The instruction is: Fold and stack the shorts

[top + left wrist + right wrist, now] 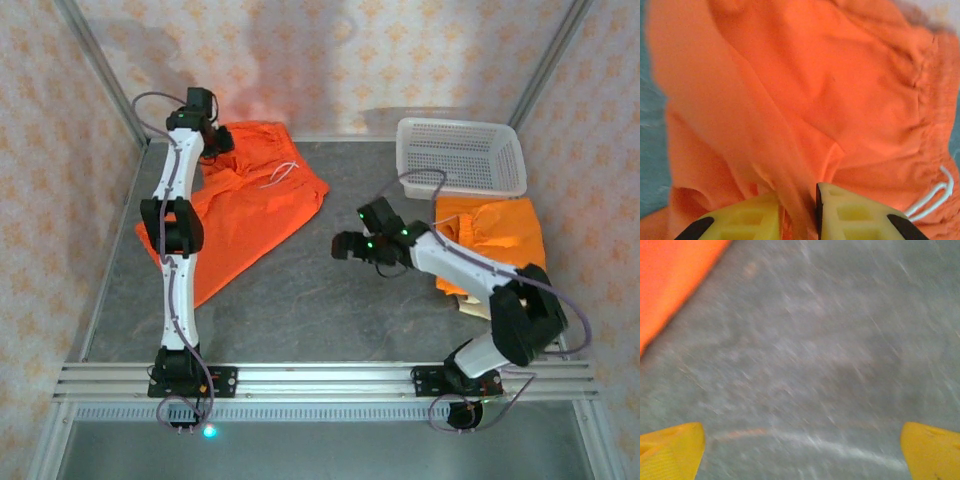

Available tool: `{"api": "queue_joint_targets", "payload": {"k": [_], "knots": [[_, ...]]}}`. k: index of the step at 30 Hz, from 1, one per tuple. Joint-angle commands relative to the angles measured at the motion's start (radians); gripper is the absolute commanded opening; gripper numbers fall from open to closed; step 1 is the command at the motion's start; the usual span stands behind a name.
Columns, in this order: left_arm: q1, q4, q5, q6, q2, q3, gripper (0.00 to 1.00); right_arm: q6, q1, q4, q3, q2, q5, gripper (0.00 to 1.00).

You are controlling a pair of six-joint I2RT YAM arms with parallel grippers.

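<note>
Left of the white perforated plastic basket (455, 123), left gripper (798, 192) straddles bright orange cloth shorts (805, 90), grip unclear; right gripper (800, 432) gapes open.

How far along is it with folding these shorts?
Done: folded orange shorts lie stacked on a beige pair beside the basket. In hand: the left gripper has cloth of the spread orange shorts between its fingers. Remaining: folding that pair and stacking it; the right gripper hangs open over bare table.
</note>
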Motion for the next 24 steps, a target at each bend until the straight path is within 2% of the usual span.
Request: {"api": "queue_joint_targets", "payload": {"k": [1,3,4,6,7,8,12,15,19,24], "knots": [[0.013,0.013,0.0,0.046,-0.135,-0.094,0.26,-0.048,0.002,0.025,0.15,0.118,0.01,0.99],[0.017,0.039,0.0,0.04,-0.197,-0.144,0.26,-0.061,0.003,0.023,0.261,0.218,0.001,0.99],[0.021,0.049,-0.001,0.029,-0.228,-0.169,0.22,-0.073,0.003,0.01,0.332,0.277,0.001,0.99],[0.028,0.073,0.001,0.003,-0.275,-0.208,0.13,-0.094,0.003,-0.028,0.468,0.388,0.021,0.99],[0.032,0.077,0.0,-0.007,-0.292,-0.219,0.04,-0.105,0.002,-0.057,0.544,0.446,0.041,0.99],[0.034,0.076,0.001,-0.01,-0.302,-0.224,0.0,-0.113,0.0,-0.085,0.618,0.505,0.064,0.99],[0.039,0.06,-0.026,0.001,-0.316,-0.221,0.0,-0.097,-0.03,-0.17,0.863,0.695,0.047,0.99],[0.05,0.041,-0.037,0.004,-0.316,-0.213,0.0,-0.037,-0.067,-0.18,0.985,0.798,0.0,0.99],[0.054,0.033,-0.044,0.016,-0.318,-0.215,0.0,0.044,-0.106,-0.176,1.086,0.89,-0.036,0.99],[0.055,0.031,-0.057,0.025,-0.315,-0.212,0.0,0.113,-0.12,-0.167,1.134,0.945,-0.045,0.95]]}}
